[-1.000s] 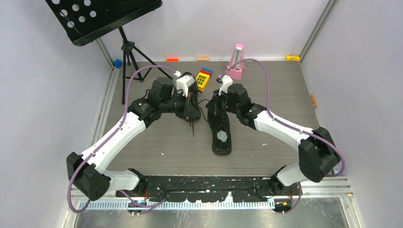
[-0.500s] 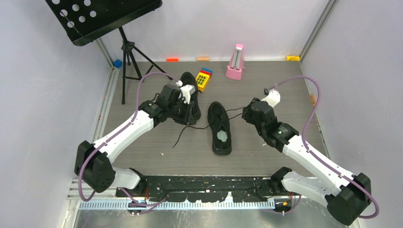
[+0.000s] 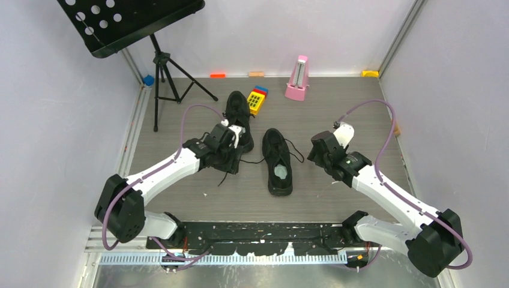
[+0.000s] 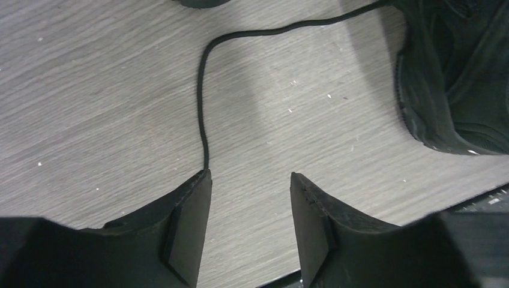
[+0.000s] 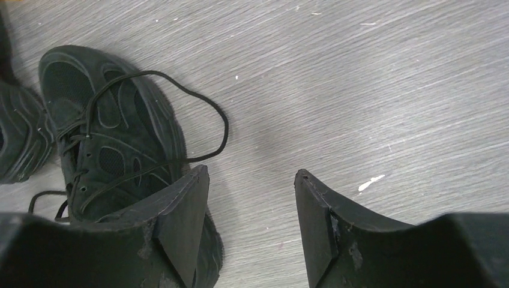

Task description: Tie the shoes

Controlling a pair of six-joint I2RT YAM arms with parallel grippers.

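Shoes (image 3: 278, 162) side by side, colourful blocks (image 3: 258, 99) just behind, pink metronome (image 3: 297, 78)

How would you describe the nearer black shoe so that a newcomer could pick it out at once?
On the grey wood-grain table, look near the middle, in front of the pink metronome. The nearer shoe lies there, toe toward the back wall. Unlike the other shoe by the yellow toy, it shows a pale insole patch and loose laces trailing to both sides.

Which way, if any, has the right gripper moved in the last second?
Yes. The right gripper has pulled back from the nearer shoe's laces, toward the near side and to the right. It is now beside the nearer shoe, jaws open.
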